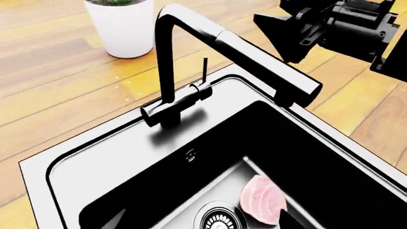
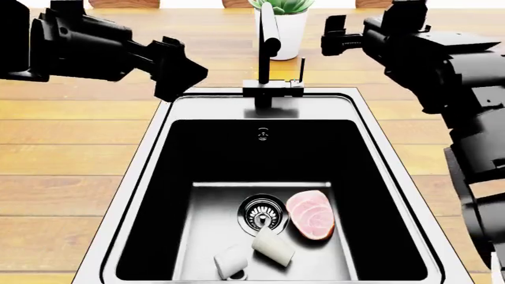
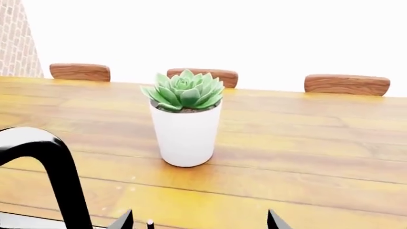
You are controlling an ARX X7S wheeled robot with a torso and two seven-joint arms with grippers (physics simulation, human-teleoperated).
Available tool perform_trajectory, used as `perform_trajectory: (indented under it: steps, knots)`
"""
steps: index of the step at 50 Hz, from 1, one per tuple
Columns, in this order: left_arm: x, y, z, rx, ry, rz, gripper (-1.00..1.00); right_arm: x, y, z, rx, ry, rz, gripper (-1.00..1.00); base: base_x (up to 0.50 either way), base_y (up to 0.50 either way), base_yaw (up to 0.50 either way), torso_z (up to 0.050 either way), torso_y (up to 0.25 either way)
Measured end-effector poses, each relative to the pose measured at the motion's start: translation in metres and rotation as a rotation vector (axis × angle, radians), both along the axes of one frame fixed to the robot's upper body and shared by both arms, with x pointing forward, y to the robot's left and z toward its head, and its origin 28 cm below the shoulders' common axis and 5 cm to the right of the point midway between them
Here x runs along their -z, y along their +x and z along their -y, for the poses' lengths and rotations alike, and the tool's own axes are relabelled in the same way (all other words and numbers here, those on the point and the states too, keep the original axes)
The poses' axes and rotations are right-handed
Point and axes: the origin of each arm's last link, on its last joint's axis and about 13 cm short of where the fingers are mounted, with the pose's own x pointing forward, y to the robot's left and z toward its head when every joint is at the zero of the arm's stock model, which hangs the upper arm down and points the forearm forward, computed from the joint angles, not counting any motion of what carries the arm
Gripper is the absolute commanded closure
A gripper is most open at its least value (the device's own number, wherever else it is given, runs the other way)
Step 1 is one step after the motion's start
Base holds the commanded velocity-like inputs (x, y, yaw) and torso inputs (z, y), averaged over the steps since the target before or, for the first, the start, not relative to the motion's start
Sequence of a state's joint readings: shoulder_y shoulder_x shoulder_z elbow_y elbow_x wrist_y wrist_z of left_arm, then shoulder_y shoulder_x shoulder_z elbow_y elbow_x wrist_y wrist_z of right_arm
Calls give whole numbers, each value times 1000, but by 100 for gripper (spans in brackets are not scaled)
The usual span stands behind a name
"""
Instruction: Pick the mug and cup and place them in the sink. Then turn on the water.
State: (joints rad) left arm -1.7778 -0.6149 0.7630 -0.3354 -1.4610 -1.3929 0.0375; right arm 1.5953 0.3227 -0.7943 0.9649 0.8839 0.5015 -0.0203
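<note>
wooden countertop (image 2: 71,136) – black sink (image 2: 236,103) holding mug (image 2: 230,261), cup (image 2: 273,246), right gripper (image 3: 199,220) wide, left gripper (image 2: 180,71) unclear

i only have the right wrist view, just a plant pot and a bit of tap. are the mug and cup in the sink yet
Observer: Yes. The mug and the cup both lie on their sides on the floor of the sink, near the drain.
Operator: ok is water running
Observer: No stream shows under the tap in the head view or the left wrist view.
Operator: where's the lever from my claw
Observer: The thin lever stands upright at the tap's base. In the head view the right claw sits above it and to its right, not touching it.
</note>
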Motion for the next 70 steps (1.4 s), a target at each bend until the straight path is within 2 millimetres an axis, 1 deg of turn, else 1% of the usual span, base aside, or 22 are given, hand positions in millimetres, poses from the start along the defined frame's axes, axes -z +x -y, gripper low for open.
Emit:
perform_trajectory:
  steps: [5,11,19,28,47,66,70]
  knots:
    - [-7,-10,-8,-49,-19,24,-100,4,8,-5,23,-16,8,-100,0,0,0,0,0]
    - [-16,-20,-15,-92,-40,50,-100,8,13,-11,32,-28,17,-100,0,0,0,0,0]
    - [-30,-34,-24,-128,-64,108,-100,13,17,-24,17,-23,25,-100,0,0,0,0,0]
    - [-40,-43,-28,-132,-73,153,-100,11,18,-36,-17,16,25,-100,0,0,0,0,0]
    - [-46,-45,-29,-94,-62,186,-100,6,18,-46,-59,45,20,-100,0,0,0,0,-144]
    - [-45,-41,-28,-63,-72,197,-100,-1,18,-49,-68,59,34,-100,0,0,0,0,-181]
    - [-45,-40,-28,-62,-74,198,-100,-1,18,-49,-66,61,37,-100,0,0,0,0,0]
